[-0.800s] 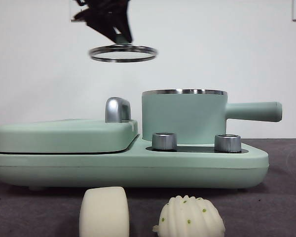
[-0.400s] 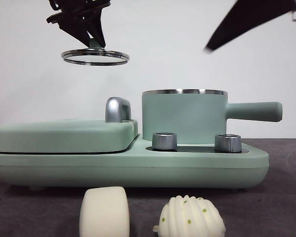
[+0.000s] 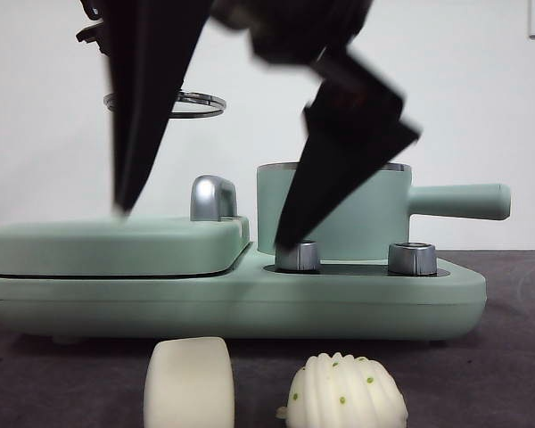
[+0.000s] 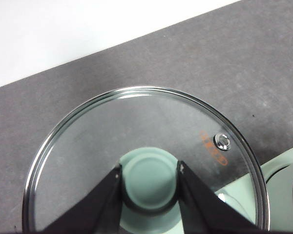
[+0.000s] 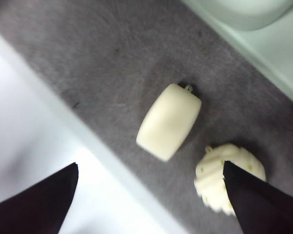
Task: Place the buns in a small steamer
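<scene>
The right gripper [image 3: 209,227] has swung down before the pot [image 3: 333,209], jaws apart, above the buns [image 5: 169,122] — left gripper [image 4: 150,171] clamps the lid [image 4: 88,141] aside.

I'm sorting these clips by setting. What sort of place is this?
Probably a staged tabletop test setup, not a real kitchen: a mint-green cooker carrying the small steamer sits on grey cloth before a bare white wall, with two buns laid out in front.
</scene>
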You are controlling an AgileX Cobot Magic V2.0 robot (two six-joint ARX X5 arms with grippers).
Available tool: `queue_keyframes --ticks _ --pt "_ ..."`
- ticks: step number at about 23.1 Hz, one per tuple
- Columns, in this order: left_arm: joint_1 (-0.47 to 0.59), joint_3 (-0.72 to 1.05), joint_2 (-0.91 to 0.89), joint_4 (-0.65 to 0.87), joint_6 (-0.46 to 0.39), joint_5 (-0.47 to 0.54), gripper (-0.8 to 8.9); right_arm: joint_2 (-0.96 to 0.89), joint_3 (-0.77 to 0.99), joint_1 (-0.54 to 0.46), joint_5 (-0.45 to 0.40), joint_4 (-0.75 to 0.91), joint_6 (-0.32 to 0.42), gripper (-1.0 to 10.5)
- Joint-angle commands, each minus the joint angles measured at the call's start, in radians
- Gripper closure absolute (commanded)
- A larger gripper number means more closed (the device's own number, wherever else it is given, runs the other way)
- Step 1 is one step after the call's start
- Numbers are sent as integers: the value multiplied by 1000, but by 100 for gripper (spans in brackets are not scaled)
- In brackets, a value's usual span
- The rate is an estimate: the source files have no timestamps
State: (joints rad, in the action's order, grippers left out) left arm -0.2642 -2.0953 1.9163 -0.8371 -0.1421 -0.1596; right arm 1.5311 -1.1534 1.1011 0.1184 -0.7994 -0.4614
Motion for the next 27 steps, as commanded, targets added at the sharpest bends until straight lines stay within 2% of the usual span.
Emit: queue_keyframes --ticks 1,9,13,17,19,24,26,27 --pt "-3 -42 -11 27 -7 -6 795 69 -34 22 -8 31 -10 486" --pt "-3 -42 -11 29 -3 -5 795 164 -34 33 -69 76 -10 487" --pt "-3 -42 -11 30 -2 -6 795 207 -33 33 -65 114 -10 512" --pt "-3 -42 -11 30 -2 -6 795 221 -33 33 -32 116 -11 638" --pt "-3 -42 -11 30 -2 -6 795 230 -33 28 -9 111 -11 639" --pt "-3 -42 -11 29 1 -6 795 267 -33 27 -11 103 -25 649" --pt "-3 -42 -11 29 2 -6 795 267 -33 27 -12 98 -25 793" --pt "-3 -42 -11 29 2 -6 795 267 -33 27 -13 99 -25 829"
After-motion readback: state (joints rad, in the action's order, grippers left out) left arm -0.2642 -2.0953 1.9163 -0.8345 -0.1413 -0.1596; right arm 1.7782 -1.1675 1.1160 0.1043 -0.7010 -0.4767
